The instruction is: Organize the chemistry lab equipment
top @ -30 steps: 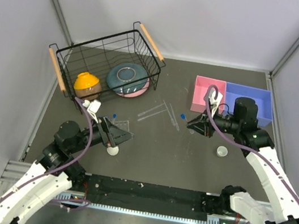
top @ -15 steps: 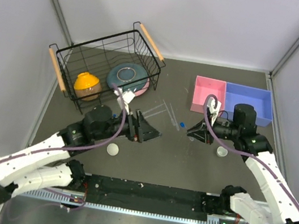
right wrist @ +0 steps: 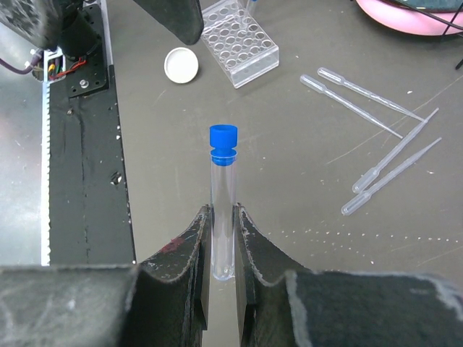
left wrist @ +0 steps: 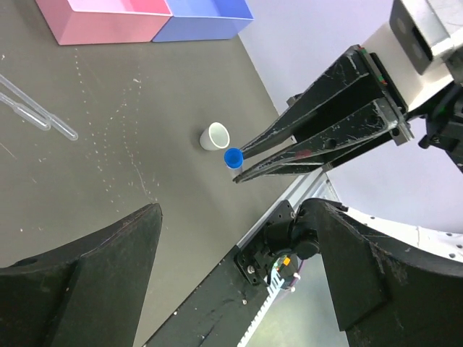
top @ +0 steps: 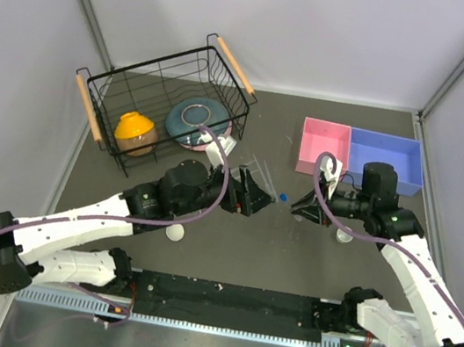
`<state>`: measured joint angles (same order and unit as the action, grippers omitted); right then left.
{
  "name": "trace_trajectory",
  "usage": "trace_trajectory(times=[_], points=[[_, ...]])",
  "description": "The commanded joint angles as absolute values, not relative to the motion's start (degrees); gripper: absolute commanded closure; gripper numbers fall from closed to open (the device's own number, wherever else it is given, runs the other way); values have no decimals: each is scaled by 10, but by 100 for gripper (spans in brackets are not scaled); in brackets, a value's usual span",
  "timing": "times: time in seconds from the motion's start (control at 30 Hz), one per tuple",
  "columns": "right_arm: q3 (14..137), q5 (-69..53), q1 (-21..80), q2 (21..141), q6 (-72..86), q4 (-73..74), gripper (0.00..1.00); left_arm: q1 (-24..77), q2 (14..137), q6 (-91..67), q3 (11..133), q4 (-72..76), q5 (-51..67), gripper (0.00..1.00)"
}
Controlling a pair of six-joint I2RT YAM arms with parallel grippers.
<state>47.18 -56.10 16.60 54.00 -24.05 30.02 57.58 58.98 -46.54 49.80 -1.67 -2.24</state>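
My right gripper point(right wrist: 222, 211) is shut on a clear tube with a blue cap point(right wrist: 223, 166) and holds it above the table; it also shows in the top view point(top: 294, 206) with the tube point(top: 282, 199) pointing left. My left gripper point(top: 252, 198) is open and empty, close to the tube's cap; in its wrist view point(left wrist: 231, 210) the tube point(left wrist: 232, 157) lies ahead. The clear rack point(right wrist: 239, 42) and one white cup point(right wrist: 181, 65) lie beyond; the top view shows that cup point(top: 174, 232) and a second point(top: 345, 235). Several thin rods point(top: 259, 174) lie mid-table.
A black wire basket point(top: 167, 82) at the back left holds an orange bowl point(top: 135, 128) and a teal-pink bowl point(top: 197, 119). A pink bin point(top: 325, 140) and a blue bin point(top: 387, 151) stand at the back right.
My left arm has swung from the near left, over the rack, to the table's middle, up to the right gripper. The right gripper with the tube has shifted slightly nearer.
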Motion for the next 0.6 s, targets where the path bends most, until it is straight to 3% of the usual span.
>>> trace_trajectory(times=[0.0, 0.57], points=[[471, -584, 158, 530, -263, 298, 87, 585, 598, -457, 520, 18, -54, 8], [471, -587, 154, 541, -271, 305, 87, 591, 617, -456, 521, 18, -64, 8]])
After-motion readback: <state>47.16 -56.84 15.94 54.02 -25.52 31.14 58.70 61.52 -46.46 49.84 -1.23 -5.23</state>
